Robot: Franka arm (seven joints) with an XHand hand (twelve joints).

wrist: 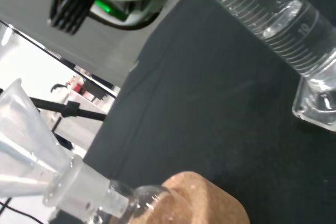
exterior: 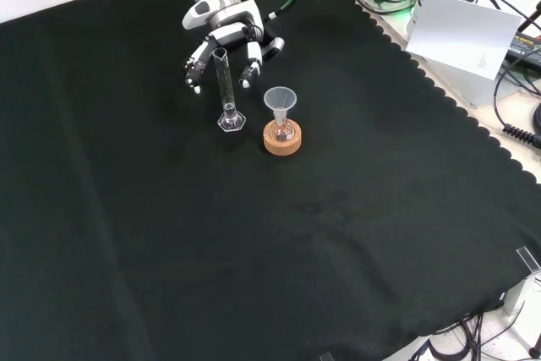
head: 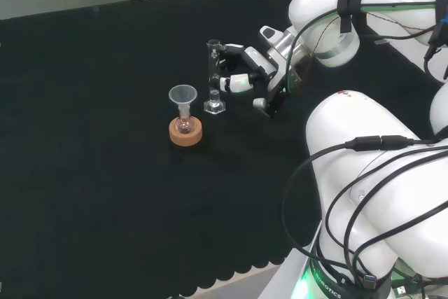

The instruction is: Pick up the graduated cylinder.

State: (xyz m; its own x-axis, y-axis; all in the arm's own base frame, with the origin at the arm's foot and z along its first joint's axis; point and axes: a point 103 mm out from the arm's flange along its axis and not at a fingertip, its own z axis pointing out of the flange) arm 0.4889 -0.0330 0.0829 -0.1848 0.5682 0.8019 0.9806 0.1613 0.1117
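On the black cloth, your hand (head: 246, 75) had its fingers (exterior: 194, 80) spread and bent a little, cupped toward the cylinder (head: 213, 78) but not closed on it. In the front view, fingers showed on both sides of the glass tube, with the thumb side near its right. You could not tell from these views if any finger was touching the glass yet.

The cylinder (exterior: 225, 90) stood upright on its flat foot, just in front of your palm. The wrist view showed its marks and a little clear liquid low in the cylinder (wrist: 273, 19).

Just beside it stood a small flask (head: 184, 123) with a funnel (head: 183, 94) on top, sitting in a cork ring (head: 186, 133).

You looked to be at the reach step, right before the grab. Next you would need to close the fingers around the tube, then lift straight up. Watch out for the funnel, since it was so near.
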